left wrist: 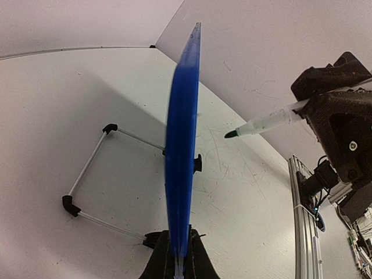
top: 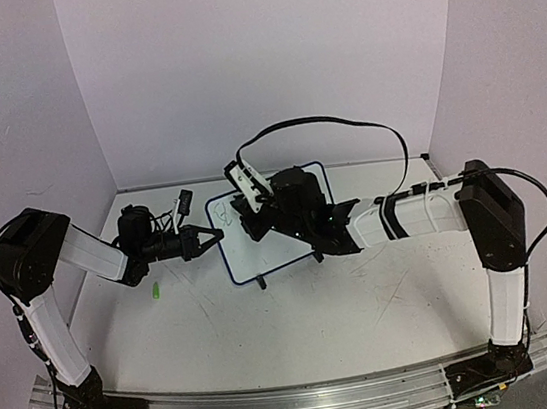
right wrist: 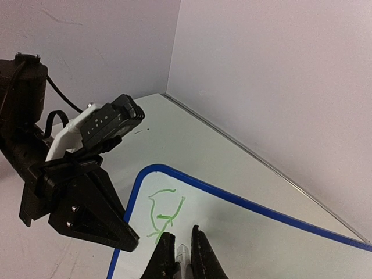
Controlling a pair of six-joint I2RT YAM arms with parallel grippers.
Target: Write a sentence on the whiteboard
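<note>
**Whiteboard gripped at its edge, pen close to its face**

Top view: the whiteboard (top: 252,258) stands in the middle of the bench (top: 319,319). The left end effector (top: 214,236) is clenched on the left edge of the whiteboard. The right end effector (top: 246,211) hangs over the upper left part of its face. A small green cap (top: 152,292) lies well to the left of the whiteboard.

Left wrist view: the whiteboard is seen edge-on, with its blue frame pinched between the two fingers. A wire stand (left wrist: 87,168) lies on the bench behind the whiteboard. In front of the whiteboard, the pen (left wrist: 264,122) points its green tip at the face, near but not touching.

Right wrist view: the right end effector is grasping the pen between closed fingers. The sentence (right wrist: 163,212), only a few green strokes, sits in the corner of the whiteboard beside the left end effector.
</note>
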